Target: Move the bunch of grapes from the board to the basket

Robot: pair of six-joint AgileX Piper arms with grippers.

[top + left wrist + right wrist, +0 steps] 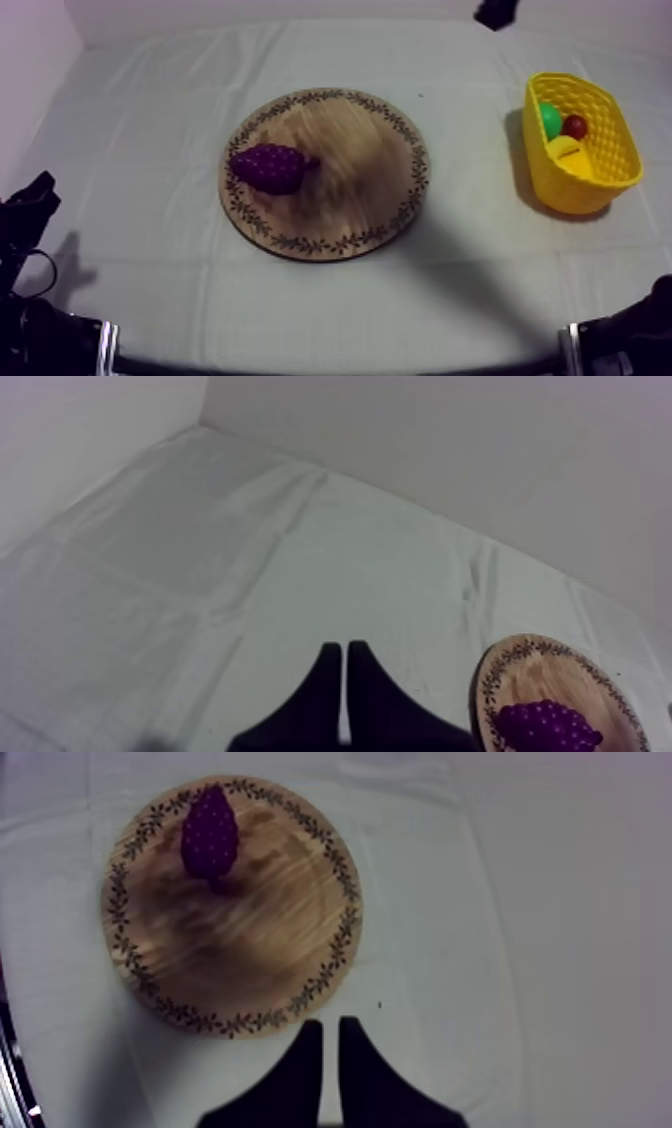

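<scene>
A purple bunch of grapes (268,167) lies on the left part of the round wooden board (350,175) in the middle of the table. The yellow basket (572,195) stands at the right, well apart from the board. My left gripper (345,661) is shut on nothing over bare cloth, with the board (545,671) and grapes (548,726) off to its side. My right gripper (330,1037) is likewise shut and empty, just short of the board's (240,932) rim; the grapes (209,832) lie at the far side.
Inside the basket lie a green pear (550,120), a small red fruit (574,126) and a banana (570,155). My left arm (28,215) rests low at the left edge, while my right arm (640,325) is raised. The dark shape at the far edge is part of my right arm.
</scene>
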